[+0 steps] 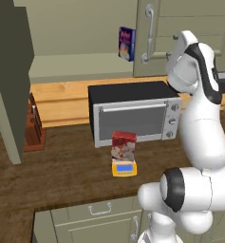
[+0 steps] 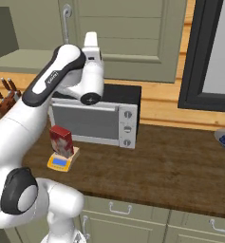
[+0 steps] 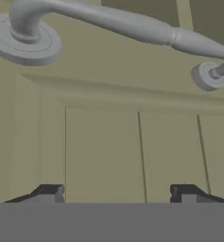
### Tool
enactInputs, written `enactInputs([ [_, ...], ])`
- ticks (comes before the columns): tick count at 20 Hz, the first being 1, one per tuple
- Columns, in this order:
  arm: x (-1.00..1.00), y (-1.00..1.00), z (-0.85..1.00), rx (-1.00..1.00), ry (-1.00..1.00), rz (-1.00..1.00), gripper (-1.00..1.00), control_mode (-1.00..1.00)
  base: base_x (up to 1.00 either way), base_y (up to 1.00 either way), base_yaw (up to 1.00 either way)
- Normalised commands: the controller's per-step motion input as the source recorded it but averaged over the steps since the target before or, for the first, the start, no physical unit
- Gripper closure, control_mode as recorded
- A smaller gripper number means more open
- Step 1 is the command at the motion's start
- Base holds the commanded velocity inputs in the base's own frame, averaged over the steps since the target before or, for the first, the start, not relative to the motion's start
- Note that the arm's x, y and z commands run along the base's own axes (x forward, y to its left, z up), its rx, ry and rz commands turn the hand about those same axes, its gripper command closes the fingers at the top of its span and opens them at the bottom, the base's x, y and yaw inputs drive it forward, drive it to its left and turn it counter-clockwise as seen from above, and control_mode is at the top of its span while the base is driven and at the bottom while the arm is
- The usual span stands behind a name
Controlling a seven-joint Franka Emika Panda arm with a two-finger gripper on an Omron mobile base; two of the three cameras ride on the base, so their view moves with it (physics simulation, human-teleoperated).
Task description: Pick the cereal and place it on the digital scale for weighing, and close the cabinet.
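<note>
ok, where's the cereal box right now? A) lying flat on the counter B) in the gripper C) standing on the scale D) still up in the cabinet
C: the red cereal box stands upright on the yellow scale in front of the microwave, while the gripper is open and up at the cabinet door near its handle.
</note>
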Motion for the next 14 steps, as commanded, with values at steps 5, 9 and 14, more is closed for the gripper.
enactInputs([
  [5, 0.87, 0.0, -0.52, 0.0, 0.0, 0.0, -1.0, -1.0, 0.0, 0.0, 0.0],
  [9, -0.04, 0.01, -0.03, 0.0, -0.1, 0.0, -1.0, -1.0, 0.0, 0.0, 0.0],
  [14, -1.0, 0.0, 0.48, 0.0, -0.06, 0.0, -1.0, -1.0, 0.0, 0.0, 0.0],
])
